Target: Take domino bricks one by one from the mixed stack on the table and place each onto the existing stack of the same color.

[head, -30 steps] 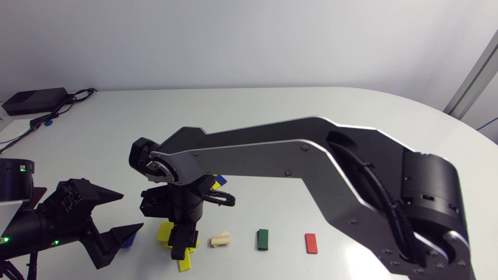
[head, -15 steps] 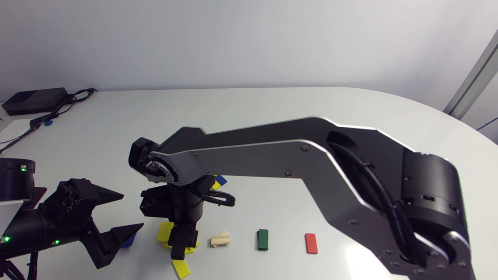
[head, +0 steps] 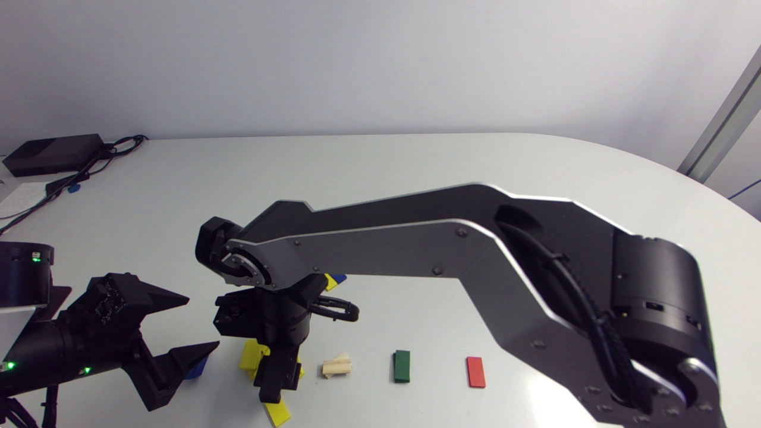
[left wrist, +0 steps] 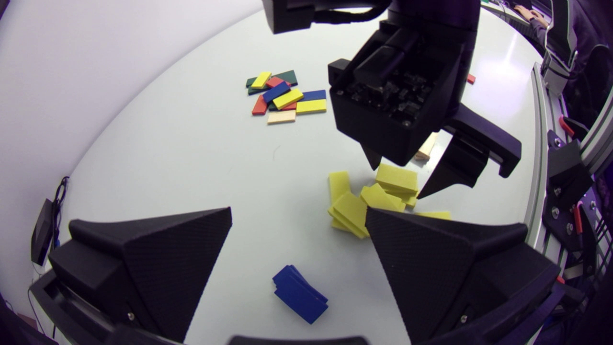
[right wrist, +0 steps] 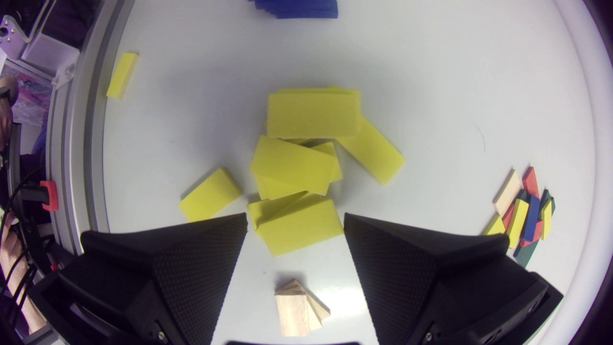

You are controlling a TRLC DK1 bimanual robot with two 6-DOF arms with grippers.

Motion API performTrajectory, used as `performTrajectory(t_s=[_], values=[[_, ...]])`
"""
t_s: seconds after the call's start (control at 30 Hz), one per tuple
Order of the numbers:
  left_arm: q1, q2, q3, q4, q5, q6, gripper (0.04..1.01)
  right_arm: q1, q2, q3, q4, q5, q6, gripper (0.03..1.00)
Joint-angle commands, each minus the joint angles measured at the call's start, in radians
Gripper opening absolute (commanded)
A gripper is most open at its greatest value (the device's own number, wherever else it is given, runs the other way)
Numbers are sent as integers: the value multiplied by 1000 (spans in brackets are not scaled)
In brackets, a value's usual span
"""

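Head view: right hand (head: 274,380) hovers a little above the yellow stack (head: 251,356), wide open and empty. A stray brick (head: 277,412) has slid to the stack's 5 o'clock, near the surface (head: 416,178) edge. I judge the drop spoiled. The mixed stack (head: 336,278) peeks out at 1 o'clock. Left hand (head: 172,333) sits at 9 o'clock, open and empty.

Left wrist view: blue stack (left wrist: 300,293) lies under the open fingers, with bare room toward the mixed stack.

Right wrist view: yellow bricks lie splayed ahead of the hand. An edge brick (right wrist: 122,74) lies at the rim, where room is tight.
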Motion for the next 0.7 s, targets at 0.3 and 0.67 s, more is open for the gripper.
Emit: performTrajectory(t_s=[0.3, 0.67], values=[[2, -21, -23, -23, 7, 2, 992, -12, -67, -88, 2, 30, 30, 910], [-9, -35, -32, -29, 7, -7, 992, -49, -120, -159, 33, 38, 28, 744]])
